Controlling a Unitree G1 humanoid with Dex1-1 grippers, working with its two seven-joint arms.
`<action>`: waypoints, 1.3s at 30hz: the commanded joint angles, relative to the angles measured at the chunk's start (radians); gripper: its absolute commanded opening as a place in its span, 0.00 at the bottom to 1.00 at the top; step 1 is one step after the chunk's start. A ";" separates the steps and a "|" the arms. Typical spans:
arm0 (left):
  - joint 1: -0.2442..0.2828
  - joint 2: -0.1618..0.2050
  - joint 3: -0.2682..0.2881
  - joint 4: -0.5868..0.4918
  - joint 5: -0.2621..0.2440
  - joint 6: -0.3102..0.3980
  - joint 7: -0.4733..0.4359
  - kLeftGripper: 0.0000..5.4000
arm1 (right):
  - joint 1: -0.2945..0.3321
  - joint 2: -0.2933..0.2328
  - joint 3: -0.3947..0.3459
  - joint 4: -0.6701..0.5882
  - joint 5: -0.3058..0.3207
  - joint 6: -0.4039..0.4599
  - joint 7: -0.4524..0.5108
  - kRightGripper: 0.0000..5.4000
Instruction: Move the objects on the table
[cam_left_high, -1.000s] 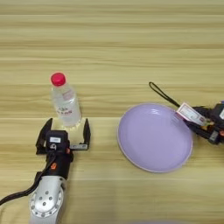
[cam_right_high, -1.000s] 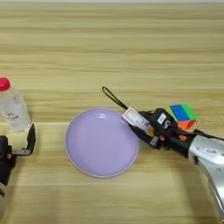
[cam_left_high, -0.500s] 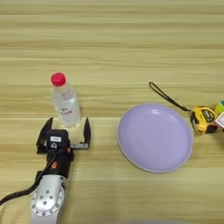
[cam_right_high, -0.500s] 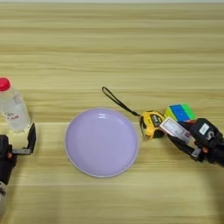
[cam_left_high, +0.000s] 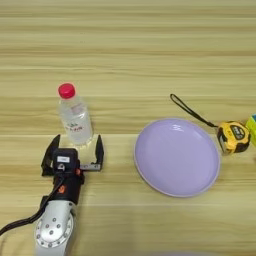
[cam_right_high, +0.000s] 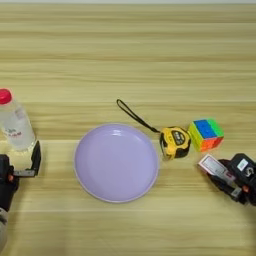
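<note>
A round lavender plate (cam_right_high: 116, 162) lies flat on the wooden table (cam_right_high: 128, 55). Just right of its rim rests a yellow-and-black tape measure (cam_right_high: 175, 142), its black strap (cam_right_high: 135, 115) trailing up and left. At the right edge my right gripper (cam_right_high: 217, 175) is shut on a small white card (cam_right_high: 214, 167) with a pink-red band, a short way right of the tape measure and apart from it. My left gripper (cam_left_high: 73, 152) stands open at the near left, its fingers just in front of a clear water bottle (cam_left_high: 75, 117) with a red cap.
A multicoloured puzzle cube (cam_right_high: 205, 134) sits right beside the tape measure, just above my right gripper. The upright bottle stands close to the left fingertips. Bare wood stretches across the far half of the table.
My right gripper has drawn back to the right and nearer me, carrying the card, which uncovers the tape measure beside the plate. The left arm, bottle and plate have stayed put.
</note>
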 joint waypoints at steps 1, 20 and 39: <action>0.003 0.004 0.000 -0.005 0.002 0.018 -0.001 1.00 | -0.023 0.009 0.036 0.052 -0.032 -0.024 -0.024 0.39; 0.004 0.008 0.004 0.000 -0.001 0.015 -0.004 1.00 | -0.011 0.044 0.029 -0.023 0.081 -0.026 -0.011 0.74; 0.006 0.012 0.011 0.004 -0.006 0.010 -0.008 1.00 | -0.084 0.147 -0.041 -0.148 0.232 0.038 -0.121 1.00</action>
